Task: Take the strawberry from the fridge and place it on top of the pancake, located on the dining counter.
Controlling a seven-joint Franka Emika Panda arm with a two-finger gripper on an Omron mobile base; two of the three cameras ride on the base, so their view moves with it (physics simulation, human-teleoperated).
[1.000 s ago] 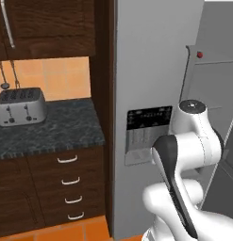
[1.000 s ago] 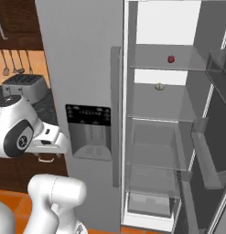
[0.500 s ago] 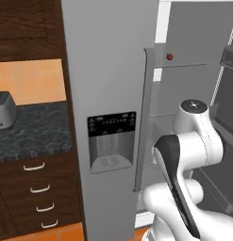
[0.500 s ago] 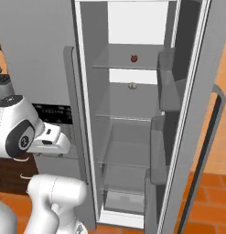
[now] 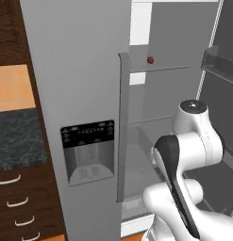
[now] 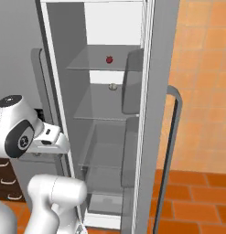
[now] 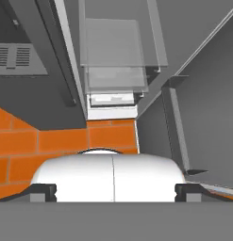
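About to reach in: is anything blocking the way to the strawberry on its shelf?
Nothing visible does. The fridge door stands open, and the strawberry sits alone on an upper shelf; the pale ball lies one shelf lower.

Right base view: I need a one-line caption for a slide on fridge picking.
Open tall light-grey fridge: tiny red strawberry on upper glass shelf, small pale ball one shelf below.

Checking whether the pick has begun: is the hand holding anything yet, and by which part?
Nothing is held. The hand is open and empty, pointing down at the floor. The strawberry sits untouched on an upper shelf of the open fridge.
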